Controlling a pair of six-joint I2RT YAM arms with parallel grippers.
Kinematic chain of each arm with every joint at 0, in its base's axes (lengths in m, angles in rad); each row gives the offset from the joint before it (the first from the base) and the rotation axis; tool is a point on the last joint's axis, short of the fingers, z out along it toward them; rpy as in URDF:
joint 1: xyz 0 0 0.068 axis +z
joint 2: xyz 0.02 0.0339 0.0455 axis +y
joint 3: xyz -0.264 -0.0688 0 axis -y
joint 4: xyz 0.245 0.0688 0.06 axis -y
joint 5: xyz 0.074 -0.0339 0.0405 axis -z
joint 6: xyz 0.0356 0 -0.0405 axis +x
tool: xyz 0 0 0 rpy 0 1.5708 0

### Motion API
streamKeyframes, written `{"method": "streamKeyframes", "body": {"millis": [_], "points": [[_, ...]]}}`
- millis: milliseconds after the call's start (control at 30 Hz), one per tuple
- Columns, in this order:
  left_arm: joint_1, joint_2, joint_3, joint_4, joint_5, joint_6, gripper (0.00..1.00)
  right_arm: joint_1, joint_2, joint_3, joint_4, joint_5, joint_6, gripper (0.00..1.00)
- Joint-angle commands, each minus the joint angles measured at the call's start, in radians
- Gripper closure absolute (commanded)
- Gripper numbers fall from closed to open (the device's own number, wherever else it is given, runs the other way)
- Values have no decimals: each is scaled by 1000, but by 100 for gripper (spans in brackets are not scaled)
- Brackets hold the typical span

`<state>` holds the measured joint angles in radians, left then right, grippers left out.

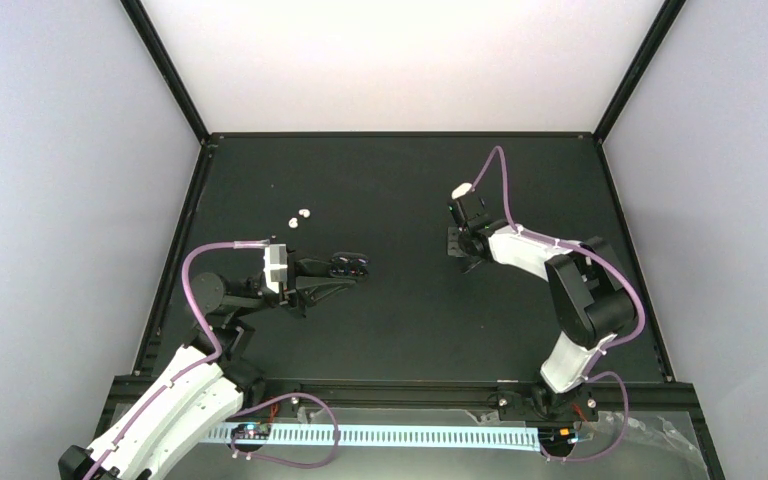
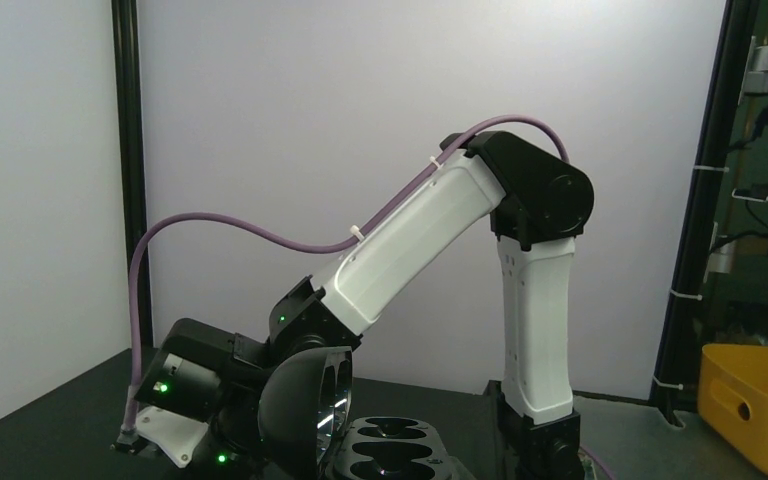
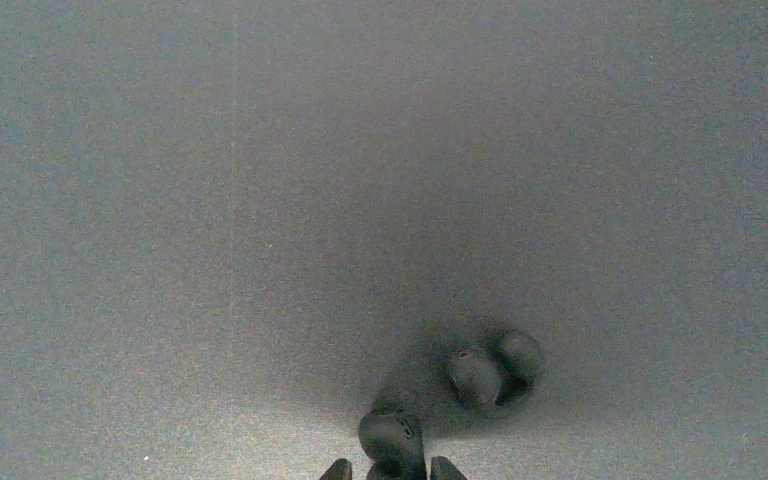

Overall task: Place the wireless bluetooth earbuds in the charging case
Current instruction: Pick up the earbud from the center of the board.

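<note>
**A:** What has the right gripper (image 3: 390, 470) got?

**B:** Its two fingertips stand slightly apart at the bottom edge of the wrist view. One earbud (image 3: 391, 440) sits between them on the black table (image 3: 160, 200). Whether they actually pinch it, I cannot tell. The other earbud (image 3: 495, 378) lies just beyond, up and to the right, apart from the fingers. Both look dark grey in that dim view.

**A:** And the left gripper (image 1: 355, 271)?

**B:** Clamped tight on the charging case (image 2: 392, 448), over the left half of the table, well apart from the right gripper. The case is open: its domed lid (image 2: 305, 415) stands up beside the base, whose wells face upward.

**A:** Anything else on the table?

**B:** Two tiny white bits (image 1: 300, 217) lie close together beyond the left gripper. They are too small to tell what they are.
</note>
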<state>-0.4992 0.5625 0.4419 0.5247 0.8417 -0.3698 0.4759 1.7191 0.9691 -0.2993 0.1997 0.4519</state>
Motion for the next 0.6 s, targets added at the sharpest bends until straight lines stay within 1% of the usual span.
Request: {"method": "streamKeyframes", "body": {"millis": [0,100,267,567], "points": [[-4,-8,11,21,7,6,99,1,-22,-14,28,-10,3,81],[-4,-6,11,21,7,8,98,1,-18,-15,31,-20,3,82],[-4,-7,11,21,7,8,98,1,-18,-16,35,-27,3,87],[-4,-7,11,21,8,8,98,1,-24,-22,38,-36,5,92]]}}
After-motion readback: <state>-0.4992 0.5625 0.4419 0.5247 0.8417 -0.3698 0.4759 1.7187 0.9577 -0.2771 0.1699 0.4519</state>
